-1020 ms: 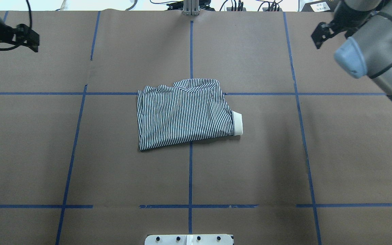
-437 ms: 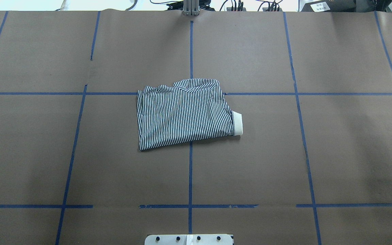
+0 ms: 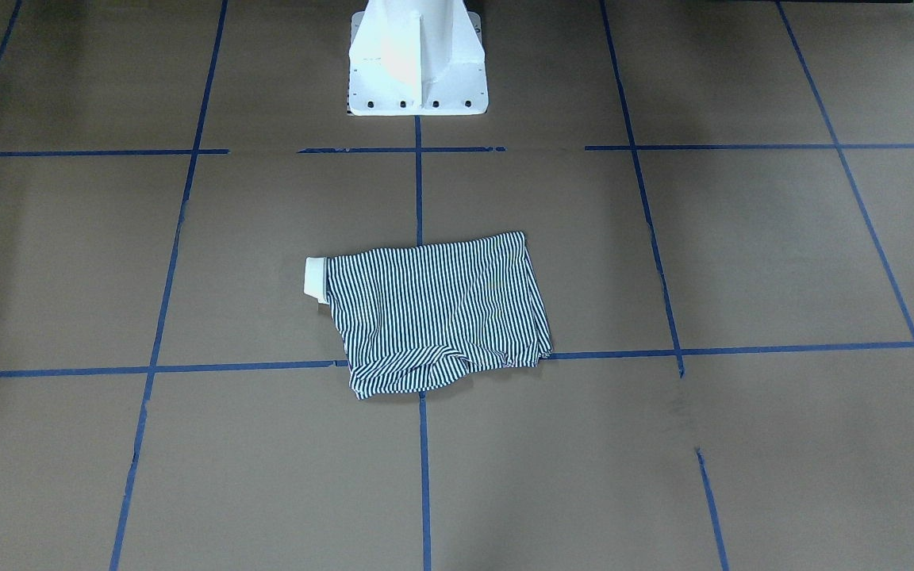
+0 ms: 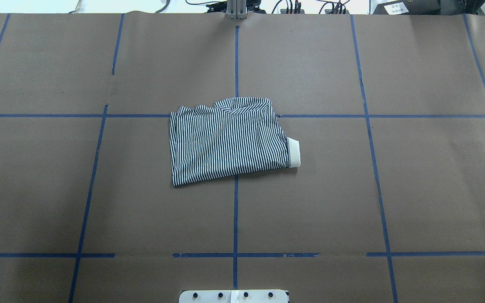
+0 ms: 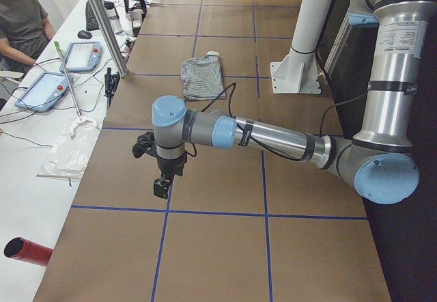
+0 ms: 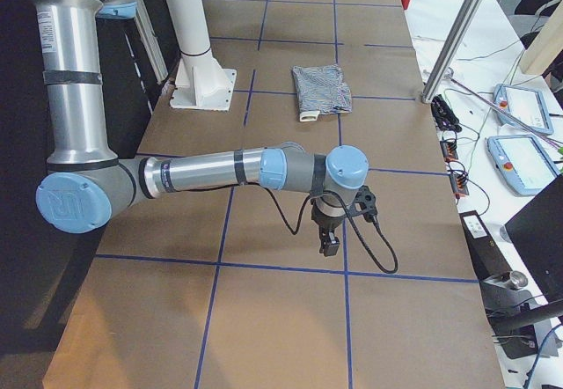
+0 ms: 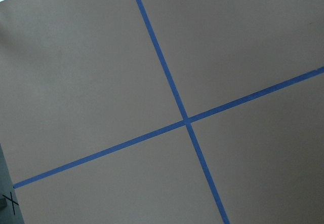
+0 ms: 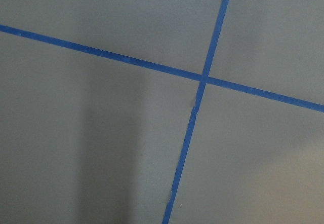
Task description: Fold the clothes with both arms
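Suddenly, left pincer [image 5: 162,188] and right pincer [image 6: 330,247] had swung clear!
Polo shirt [image 4: 230,141] lay folded, unmoved; pincers open or closed, couldn't tell; folding looked done.

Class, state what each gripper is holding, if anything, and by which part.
Nothing is held. The folded polo shirt lies alone on the table, while the left gripper and the right gripper hang empty, far from it.

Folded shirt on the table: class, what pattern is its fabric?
The folded cloth shirt has thin navy-and-white stripes; clearest in the overhead exterior view.
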Robot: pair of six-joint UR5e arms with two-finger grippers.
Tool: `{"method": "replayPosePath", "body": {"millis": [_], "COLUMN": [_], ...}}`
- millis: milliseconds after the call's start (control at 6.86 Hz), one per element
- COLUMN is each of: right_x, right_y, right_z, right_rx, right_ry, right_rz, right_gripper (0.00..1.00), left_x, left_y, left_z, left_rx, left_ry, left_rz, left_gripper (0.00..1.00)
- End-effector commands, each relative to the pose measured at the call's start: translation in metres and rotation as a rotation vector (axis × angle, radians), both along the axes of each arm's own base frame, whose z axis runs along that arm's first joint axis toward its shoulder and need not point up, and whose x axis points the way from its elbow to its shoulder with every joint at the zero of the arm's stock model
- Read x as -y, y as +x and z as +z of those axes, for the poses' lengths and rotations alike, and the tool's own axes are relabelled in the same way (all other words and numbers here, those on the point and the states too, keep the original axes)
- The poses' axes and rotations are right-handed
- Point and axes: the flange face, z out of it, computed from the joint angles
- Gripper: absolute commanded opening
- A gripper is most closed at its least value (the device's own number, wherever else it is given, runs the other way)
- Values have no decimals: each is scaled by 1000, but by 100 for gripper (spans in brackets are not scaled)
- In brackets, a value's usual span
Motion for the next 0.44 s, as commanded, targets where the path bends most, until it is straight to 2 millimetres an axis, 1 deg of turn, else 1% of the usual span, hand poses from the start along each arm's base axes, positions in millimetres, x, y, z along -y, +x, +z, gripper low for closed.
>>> {"method": "replayPosePath", "body": {"millis": [0,146,291], "right_x": [-2,4,9], "right_y": [0,0,0], "right_z": [34,57,66], "right_rx": [1,3,2], "right_ry": [-38,-9,-11], "right_rz": [2,18,67], "right_gripper": [100,100,100], "left_x": [-5,-13,-13], "left_y": [0,0,0], "left_z": [39,49,43], "left_rx": [-7,-7,-9], "left_ry": [-55,-71,-74], "left_rz": [-3,3,-3], "left_gripper": [100,100,100]}}
